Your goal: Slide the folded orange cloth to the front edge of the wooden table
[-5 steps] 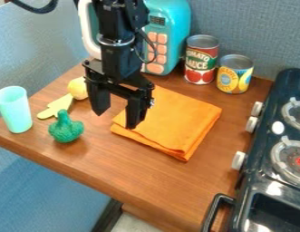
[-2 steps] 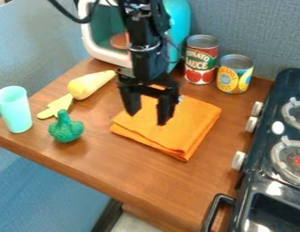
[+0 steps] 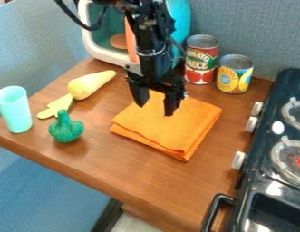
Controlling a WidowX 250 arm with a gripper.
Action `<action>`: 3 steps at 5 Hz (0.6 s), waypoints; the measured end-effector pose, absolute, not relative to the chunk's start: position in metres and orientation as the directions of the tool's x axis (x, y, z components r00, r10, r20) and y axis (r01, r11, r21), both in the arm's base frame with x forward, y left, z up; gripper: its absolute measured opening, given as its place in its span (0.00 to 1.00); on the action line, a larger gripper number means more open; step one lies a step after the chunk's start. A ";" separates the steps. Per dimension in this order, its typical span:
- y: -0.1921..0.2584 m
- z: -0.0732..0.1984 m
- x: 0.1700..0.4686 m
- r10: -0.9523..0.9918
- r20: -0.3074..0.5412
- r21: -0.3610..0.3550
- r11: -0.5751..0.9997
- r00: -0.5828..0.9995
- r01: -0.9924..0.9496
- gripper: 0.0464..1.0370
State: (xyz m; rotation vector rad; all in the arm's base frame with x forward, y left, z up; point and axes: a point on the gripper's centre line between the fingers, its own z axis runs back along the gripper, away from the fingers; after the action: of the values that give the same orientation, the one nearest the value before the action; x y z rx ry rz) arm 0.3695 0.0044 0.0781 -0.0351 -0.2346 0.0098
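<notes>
The black gripper [image 3: 156,108] hangs over the back left part of the folded orange cloth [image 3: 170,127], fingers apart and nothing between them. Left of it a yellow toy corn or squash shape [image 3: 90,84] lies on the wooden table, with a flat pale yellow-green piece [image 3: 56,107] at its lower end. Nearer the front left stands a green broccoli-like toy [image 3: 66,129]. A pale mint cup [image 3: 14,109] stands upright at the table's left edge.
Behind the arm is a teal and white toy microwave [image 3: 106,50]. A tomato sauce can [image 3: 201,59] and a yellow-labelled can [image 3: 234,74] stand at the back. A dark toy stove [image 3: 279,154] borders the right side.
The gripper has moved right and a little back from above the cloth's left edge, uncovering the yellow toy and the microwave's front. It remains open. The objects have stayed put.
</notes>
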 end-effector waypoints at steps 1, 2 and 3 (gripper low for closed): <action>0.010 0.057 0.382 0.015 0.240 -0.009 1.000 0.971 -0.013 0.96; 0.006 0.053 0.398 0.022 0.265 -0.036 0.999 0.964 -0.013 0.96; 0.004 0.049 0.400 0.035 0.265 -0.053 0.998 0.964 -0.021 0.96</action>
State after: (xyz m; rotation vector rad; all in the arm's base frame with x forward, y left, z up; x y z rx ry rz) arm 0.4001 0.0038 0.0488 -0.0498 -0.2689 0.0285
